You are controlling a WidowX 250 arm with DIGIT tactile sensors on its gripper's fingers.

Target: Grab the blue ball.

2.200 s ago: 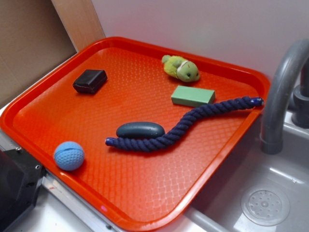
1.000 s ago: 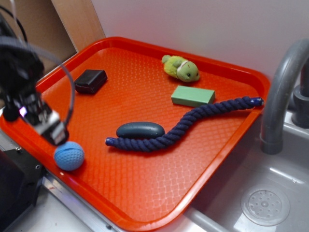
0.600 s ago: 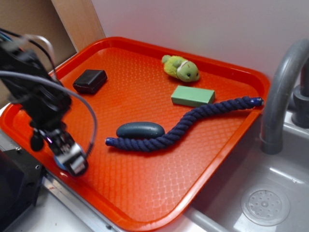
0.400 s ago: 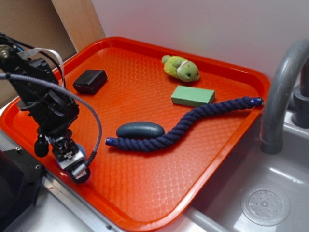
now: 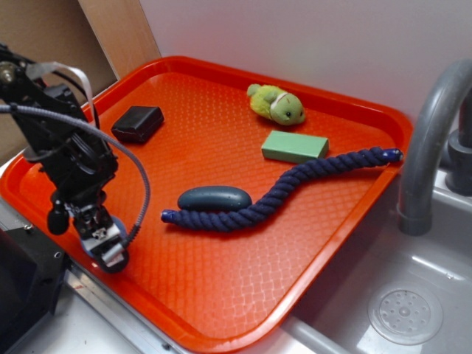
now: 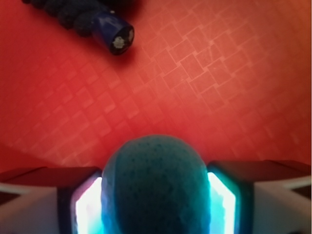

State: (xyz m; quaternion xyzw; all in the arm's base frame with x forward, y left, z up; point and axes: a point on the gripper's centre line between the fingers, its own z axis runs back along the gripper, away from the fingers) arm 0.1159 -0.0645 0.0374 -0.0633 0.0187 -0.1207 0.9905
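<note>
Now your gripper (image 6: 156,195) sits around the ball (image 6: 157,187): one finger (image 6: 87,204) touches each side, holding it narrow. You find the ball at the tray (image 5: 221,324) front-left edge, well apart from the rope (image 5: 280,193).

Tray (image 5: 221,295) orange-red, diamond grid embossed. Ball (image 6: 156,190) teal-blue, dimpled. Rope (image 5: 295,188) navy, braided. Block (image 5: 294,146) pale green.
</note>
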